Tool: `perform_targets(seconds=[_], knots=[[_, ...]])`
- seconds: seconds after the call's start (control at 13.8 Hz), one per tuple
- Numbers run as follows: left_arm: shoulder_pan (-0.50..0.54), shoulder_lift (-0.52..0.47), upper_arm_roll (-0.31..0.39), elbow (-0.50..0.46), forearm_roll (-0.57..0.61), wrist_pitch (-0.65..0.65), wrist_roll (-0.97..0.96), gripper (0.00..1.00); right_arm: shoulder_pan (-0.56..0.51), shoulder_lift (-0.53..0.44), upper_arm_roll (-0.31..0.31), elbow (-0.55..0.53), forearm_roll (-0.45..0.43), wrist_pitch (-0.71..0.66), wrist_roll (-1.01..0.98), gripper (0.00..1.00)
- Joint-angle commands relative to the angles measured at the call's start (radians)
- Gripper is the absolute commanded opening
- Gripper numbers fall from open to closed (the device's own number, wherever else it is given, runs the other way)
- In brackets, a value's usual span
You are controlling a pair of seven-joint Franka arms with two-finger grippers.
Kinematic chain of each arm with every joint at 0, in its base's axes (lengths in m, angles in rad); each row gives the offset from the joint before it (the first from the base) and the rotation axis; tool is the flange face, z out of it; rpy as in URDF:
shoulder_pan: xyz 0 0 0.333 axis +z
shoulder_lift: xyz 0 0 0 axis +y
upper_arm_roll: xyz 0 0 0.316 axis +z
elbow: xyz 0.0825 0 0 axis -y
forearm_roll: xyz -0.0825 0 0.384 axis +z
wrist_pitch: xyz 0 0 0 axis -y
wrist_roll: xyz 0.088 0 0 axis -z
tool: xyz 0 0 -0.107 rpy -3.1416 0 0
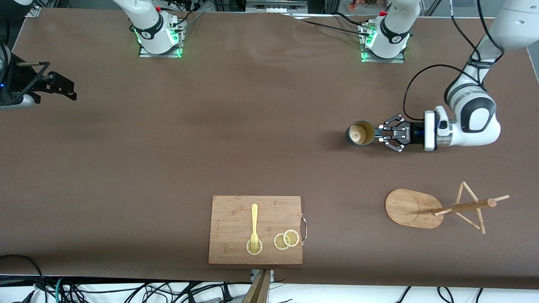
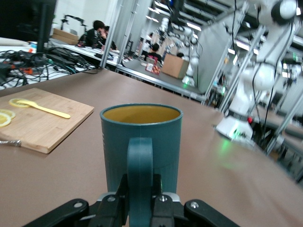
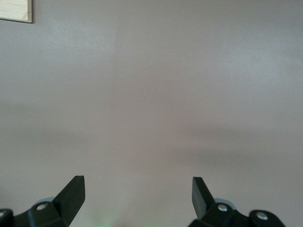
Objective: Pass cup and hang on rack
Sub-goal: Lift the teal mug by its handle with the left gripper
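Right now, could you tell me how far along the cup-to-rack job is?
Early stage. Done: the left gripper is shut on the handle of the teal cup, which stands upright. In hand: nothing points to a pass yet; the right gripper is open over bare table. Left: the handover and the hanging. The wooden mug rack, nearer the front camera than the cup, has no cup on its pegs.

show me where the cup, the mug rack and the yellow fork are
cup (image 1: 360, 133): front view, on its yellow-ochre inside, with the handle gripped by the left gripper (image 1: 380, 134).
rack (image 1: 405, 207): front view, on its oval wooden base.
yellow fork (image 1: 254, 223): front view, on its handle, lying on the cutting board (image 1: 229, 248).
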Motion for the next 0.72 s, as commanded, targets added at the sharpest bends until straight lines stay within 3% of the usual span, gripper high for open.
perform_targets(seconds=[0.0,0.51,0.65], knots=[[0.099,-0.022,-0.008,-0.017,0.060,-0.086,-0.143,0.00,0.010,-0.003,-0.009,0.016,0.017,-0.017,0.009,1.00],[0.290,0.079,-0.012,0.070,0.062,-0.403,-0.540,0.00,0.010,-0.003,-0.009,0.016,0.017,-0.017,0.011,1.00],[0.304,0.127,-0.012,0.119,0.057,-0.469,-0.611,0.00,0.010,-0.003,-0.009,0.016,0.017,-0.017,0.011,1.00]])
